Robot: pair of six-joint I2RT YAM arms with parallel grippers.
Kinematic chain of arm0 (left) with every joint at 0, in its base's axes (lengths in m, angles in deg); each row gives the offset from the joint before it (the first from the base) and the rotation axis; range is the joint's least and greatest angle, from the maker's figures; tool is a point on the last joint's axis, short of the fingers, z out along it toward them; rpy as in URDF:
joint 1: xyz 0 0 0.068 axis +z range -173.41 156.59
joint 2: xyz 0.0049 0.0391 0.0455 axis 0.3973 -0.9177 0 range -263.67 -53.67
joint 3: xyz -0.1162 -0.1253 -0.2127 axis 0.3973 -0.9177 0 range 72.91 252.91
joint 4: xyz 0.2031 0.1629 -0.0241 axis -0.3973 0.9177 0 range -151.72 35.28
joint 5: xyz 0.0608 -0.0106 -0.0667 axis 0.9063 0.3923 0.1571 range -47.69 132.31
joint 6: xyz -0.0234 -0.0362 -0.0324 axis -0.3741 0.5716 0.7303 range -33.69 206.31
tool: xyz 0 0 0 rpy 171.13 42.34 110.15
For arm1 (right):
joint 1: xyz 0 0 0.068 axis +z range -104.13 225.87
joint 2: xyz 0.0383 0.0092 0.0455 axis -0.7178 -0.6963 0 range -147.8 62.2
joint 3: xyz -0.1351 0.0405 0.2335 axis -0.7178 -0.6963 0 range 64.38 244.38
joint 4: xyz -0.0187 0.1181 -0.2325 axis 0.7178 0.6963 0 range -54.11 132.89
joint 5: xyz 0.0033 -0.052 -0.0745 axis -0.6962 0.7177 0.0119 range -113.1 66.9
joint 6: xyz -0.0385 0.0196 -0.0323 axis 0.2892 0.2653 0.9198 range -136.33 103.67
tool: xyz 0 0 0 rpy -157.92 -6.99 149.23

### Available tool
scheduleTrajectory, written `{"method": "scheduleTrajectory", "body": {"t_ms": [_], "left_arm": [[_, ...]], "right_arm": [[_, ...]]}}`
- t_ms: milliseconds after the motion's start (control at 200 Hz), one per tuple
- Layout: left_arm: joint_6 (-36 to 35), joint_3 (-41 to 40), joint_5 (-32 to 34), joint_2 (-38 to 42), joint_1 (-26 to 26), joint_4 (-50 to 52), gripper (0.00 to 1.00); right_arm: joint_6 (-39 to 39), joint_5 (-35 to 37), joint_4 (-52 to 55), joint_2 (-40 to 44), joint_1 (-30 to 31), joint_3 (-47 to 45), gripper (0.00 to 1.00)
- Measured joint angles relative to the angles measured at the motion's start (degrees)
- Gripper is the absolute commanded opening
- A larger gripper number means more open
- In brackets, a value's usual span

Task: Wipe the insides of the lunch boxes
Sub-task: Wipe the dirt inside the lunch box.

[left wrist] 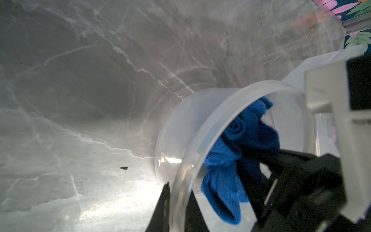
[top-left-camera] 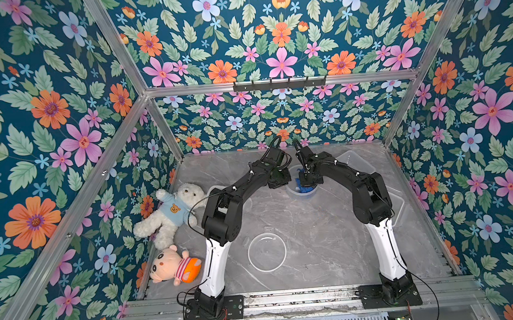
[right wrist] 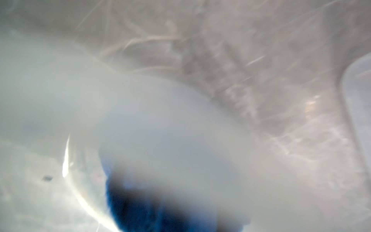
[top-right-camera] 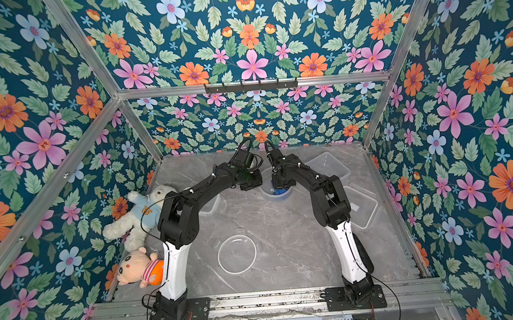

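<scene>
the round clear plastic lunch box (top-left-camera: 296,192) stands upright on the grey marble-patterned worktop (top-left-camera: 316,243), toward 12 o'clock from the middle, between the two arms. the left hand (left wrist: 178,203) is pinched narrow on that box's rim at its 9 o'clock side. in the left wrist view one black finger sits outside the wall and the other inside. the right hand (top-left-camera: 308,180) reaches down into the box on its 3 o'clock side, closed on a crumpled blue cloth (left wrist: 226,186) that fills much of the inside. the right wrist view is blurred and shows milky plastic and a dark blue patch.

the smaller rectangular clear plastic lunch box (top-right-camera: 332,164) sits at 1 o'clock near the back edge, partly behind the right arm. the large square clear plastic lunch box (top-right-camera: 367,213) sits at 3 o'clock by the right edge, with a small label on its base. both are well apart from the hands. a round clear lid (top-left-camera: 267,252) lies flat at 6 o'clock. another clear plastic piece (top-right-camera: 211,207) lies under the left arm at 9 o'clock; whether it is a tub or a lid cannot be told. a white teddy bear in a pale blue top (top-left-camera: 172,213) lies at 9 o'clock by the left edge, and a peach plush doll in a striped top (top-left-camera: 171,264) lies at 8 o'clock, near it.
</scene>
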Motion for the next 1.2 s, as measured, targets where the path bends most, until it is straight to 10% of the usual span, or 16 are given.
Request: {"method": "scheduleTrajectory", "body": {"t_ms": [470,730,1060,1200], "left_arm": [[2.99,-4.59,1.55,0.83,-0.59,-5.81,0.15],[2.71,-4.57,-1.16,0.7,-0.52,-5.49,0.15],[1.62,-4.48,-4.61,1.42,0.09,-4.76,0.16],[1.68,-4.37,-4.52,2.67,0.37,-4.76,0.27]], "right_arm": [[1.27,-20.46,2.05,-15.02,-1.92,24.06,0.0],[2.75,-29.2,-3.65,-7.28,-0.57,8.5,0.0],[6.45,-21.84,-1.11,4.55,0.13,-6.36,0.0],[7.5,-16.59,0.68,4.72,0.2,-6.51,0.39]]}}
